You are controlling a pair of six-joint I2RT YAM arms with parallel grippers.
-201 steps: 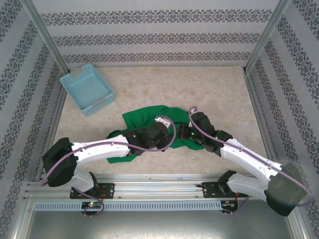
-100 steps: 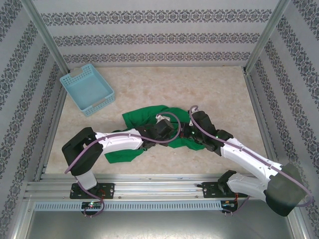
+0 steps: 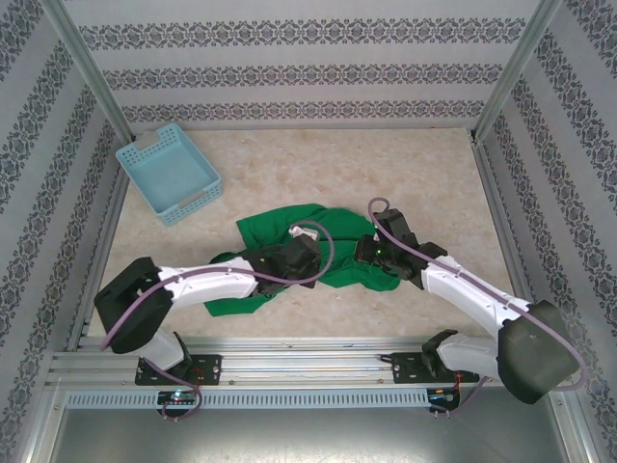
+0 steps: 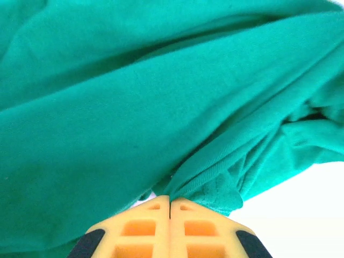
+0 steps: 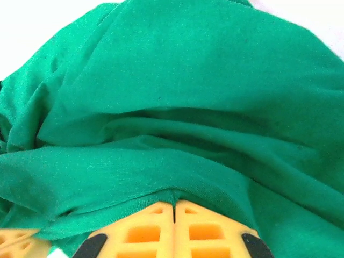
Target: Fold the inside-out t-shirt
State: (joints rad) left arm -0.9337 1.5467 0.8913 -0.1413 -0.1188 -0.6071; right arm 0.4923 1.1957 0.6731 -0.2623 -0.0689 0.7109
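The inside-out t-shirt lies crumpled, bright green, at the middle of the table in the top external view. My left gripper reaches into its near side from the left, and my right gripper from the right, a short way apart. In the left wrist view the yellow fingertips are shut on a gathered fold of the t-shirt. In the right wrist view the right gripper is shut on a hemmed edge of the t-shirt. The grippers' own bodies hide their fingertips from above.
A light blue lattice basket stands at the far left corner. Bare marbled tabletop stretches behind and to the right of the cloth. Patterned walls and metal posts enclose the table on three sides.
My left gripper has closed on a fold of the t-shirt, and the left arm's elbow swung right, then back left. The right gripper stays shut on the cloth and has shifted slightly.
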